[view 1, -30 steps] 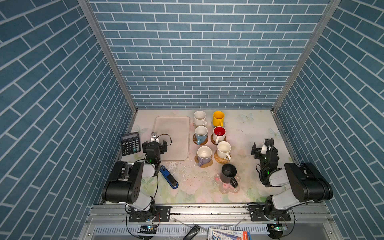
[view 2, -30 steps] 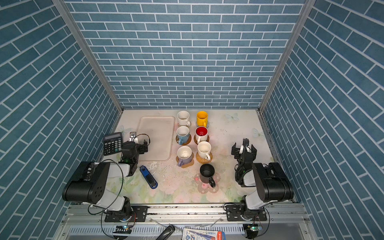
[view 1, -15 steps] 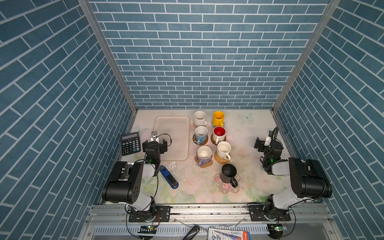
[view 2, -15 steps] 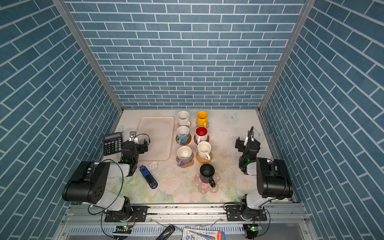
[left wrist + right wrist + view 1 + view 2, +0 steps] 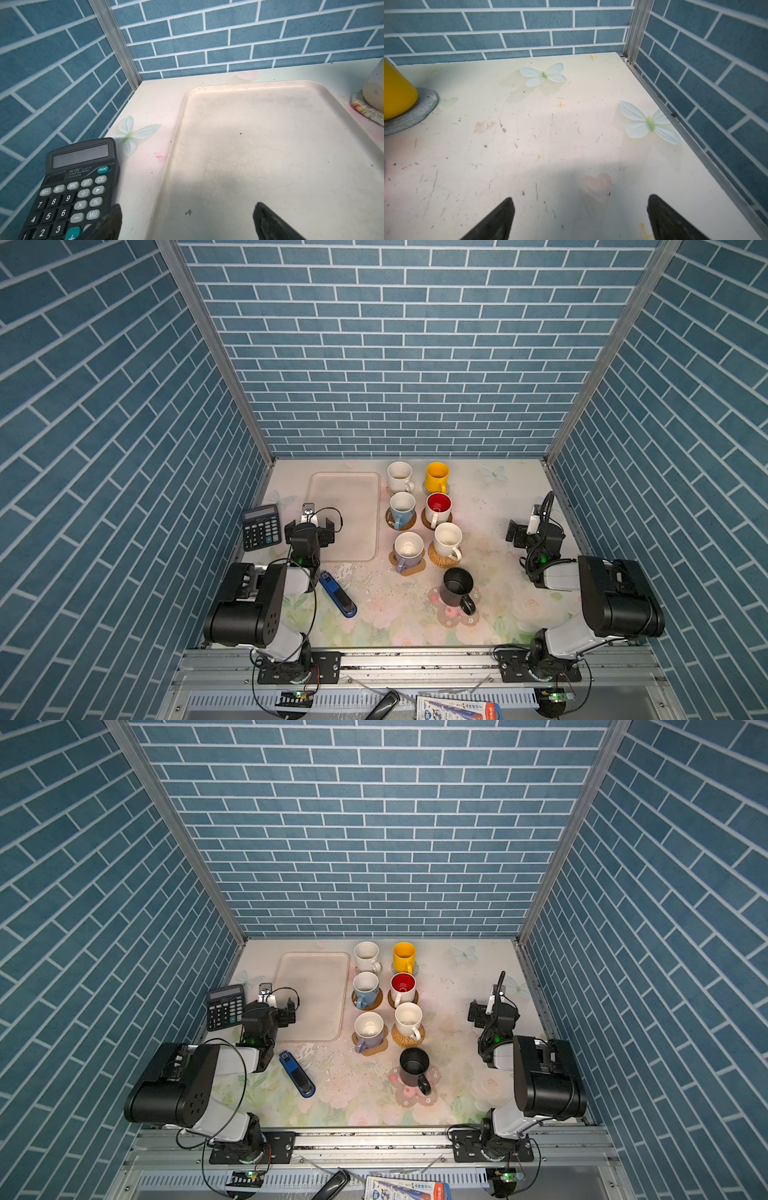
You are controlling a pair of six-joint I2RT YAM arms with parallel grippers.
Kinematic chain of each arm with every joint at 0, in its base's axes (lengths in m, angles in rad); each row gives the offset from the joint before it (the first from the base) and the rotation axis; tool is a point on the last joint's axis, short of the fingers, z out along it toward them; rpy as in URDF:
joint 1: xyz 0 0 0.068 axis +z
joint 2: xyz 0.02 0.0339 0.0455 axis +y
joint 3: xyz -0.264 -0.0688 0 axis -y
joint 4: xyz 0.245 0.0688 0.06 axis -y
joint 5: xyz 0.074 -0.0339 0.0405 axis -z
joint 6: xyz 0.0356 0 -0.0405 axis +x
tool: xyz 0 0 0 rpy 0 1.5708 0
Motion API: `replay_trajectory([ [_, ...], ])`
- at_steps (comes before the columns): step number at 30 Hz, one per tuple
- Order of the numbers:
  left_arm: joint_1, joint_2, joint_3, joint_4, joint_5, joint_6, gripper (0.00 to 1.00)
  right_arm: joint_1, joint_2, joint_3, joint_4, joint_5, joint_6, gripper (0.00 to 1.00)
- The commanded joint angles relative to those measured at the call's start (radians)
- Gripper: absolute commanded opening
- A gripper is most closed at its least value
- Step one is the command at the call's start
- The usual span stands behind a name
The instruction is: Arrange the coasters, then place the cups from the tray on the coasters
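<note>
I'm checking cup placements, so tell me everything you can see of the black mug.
The black, ceramic-looking mug with a loop handle stands upright and looks empty, handle turned toward the front edge. It sits on the pink flower-shaped coaster, in front of and apart from the cream mug. Nothing else touches it.

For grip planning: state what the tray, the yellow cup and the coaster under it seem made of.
The tray: probably moulded plastic, matte beige; one-piece rounded rim, fine scuffs.
The yellow cup: likely glazed ceramic; smooth, even colour, though no clear gloss shows.
The coaster under it: woven cord or fabric, grey-blue; coiled ribbing visible, fibre unclear.
</note>
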Motion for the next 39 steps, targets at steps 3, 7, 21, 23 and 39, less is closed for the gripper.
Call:
replay_trajectory([
  [3,0.005,0.003,0.006,-0.005,0.007,-0.004,0.99,-0.002,-0.010,0.014,-0.014,-0.026,-0.001,0.99],
  [7,0.005,0.005,0.007,-0.006,0.008,-0.004,0.99,-0.003,-0.009,0.017,-0.019,-0.033,0.001,0.99],
  [21,0.005,0.005,0.007,-0.006,0.008,-0.004,0.99,-0.008,-0.007,0.019,-0.022,-0.039,0.003,0.99],
  [23,0.005,0.004,0.007,-0.006,0.008,-0.004,0.99,-0.008,-0.008,0.019,-0.021,-0.039,0.003,0.99],
  [39,0.005,0.003,0.006,-0.003,0.007,-0.004,0.99,-0.008,-0.009,0.016,-0.019,-0.037,0.000,0.99],
])
